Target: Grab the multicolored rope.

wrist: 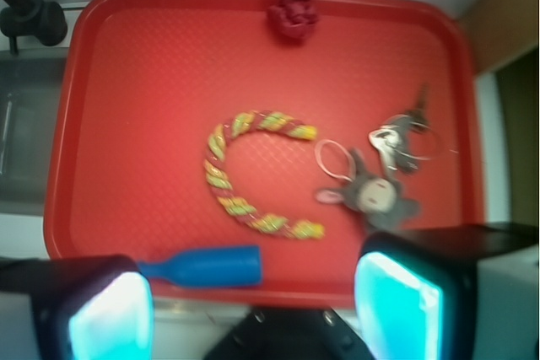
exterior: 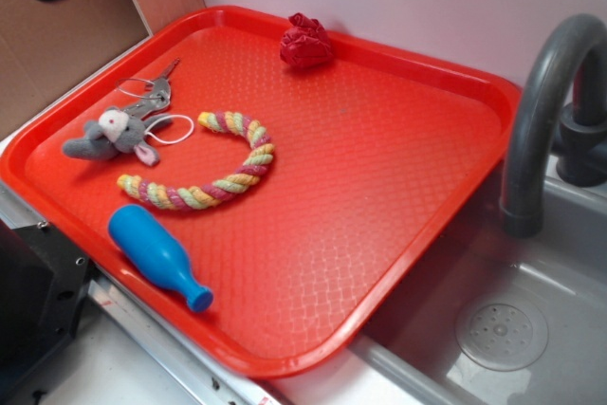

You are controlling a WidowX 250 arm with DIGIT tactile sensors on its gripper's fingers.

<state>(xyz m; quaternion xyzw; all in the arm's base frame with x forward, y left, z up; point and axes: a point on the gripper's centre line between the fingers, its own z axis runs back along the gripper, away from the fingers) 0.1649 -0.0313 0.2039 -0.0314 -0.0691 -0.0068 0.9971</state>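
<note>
Multicolored rope (exterior: 223,166) lies untouched, curled like a hook on the red tray (exterior: 379,187), between the plush mouse (exterior: 109,137) and the blue bottle (exterior: 156,255). Nothing is done yet (judging from both views): the hand (wrist: 253,309) hangs released above the tray's near edge, grasping nothing; approach, descent and closing remain.

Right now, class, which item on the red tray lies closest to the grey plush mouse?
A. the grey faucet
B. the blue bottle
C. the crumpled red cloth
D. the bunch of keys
D: the bunch of keys sits right beside the grey plush mouse.
</note>
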